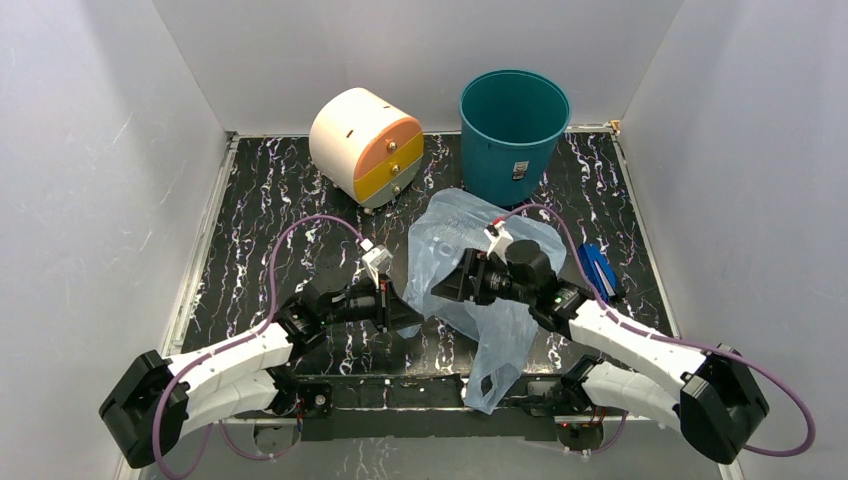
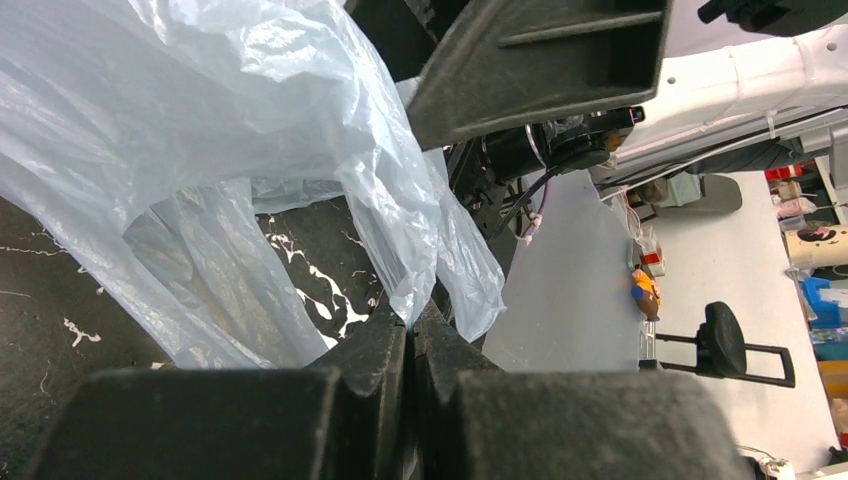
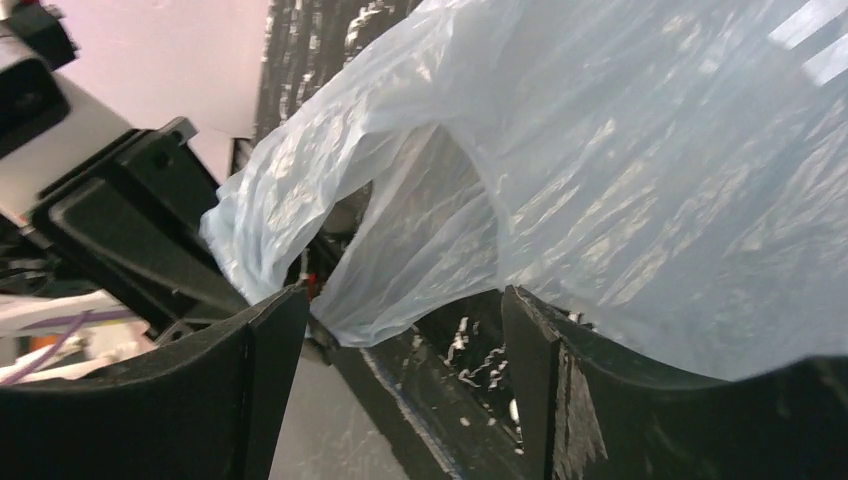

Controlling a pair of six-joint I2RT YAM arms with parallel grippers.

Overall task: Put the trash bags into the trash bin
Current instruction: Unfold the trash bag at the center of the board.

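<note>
Pinching trash bag [image 2: 200, 120] edge w/ L end effector [image 2: 412, 322] — R end effector [image 3: 395, 300] open.

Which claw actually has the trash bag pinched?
The left claw: its jaws are shut on a fold of the pale blue trash bag. The right claw stands open, with the film only draped across it.

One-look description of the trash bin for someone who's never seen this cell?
On the black marbled table, look along the far edge. The trash bin stands right of centre, just beyond the pale blue trash bag. It is the open teal bucket with a small white label, unlike the closed cream-and-orange drum box to its left.
</note>
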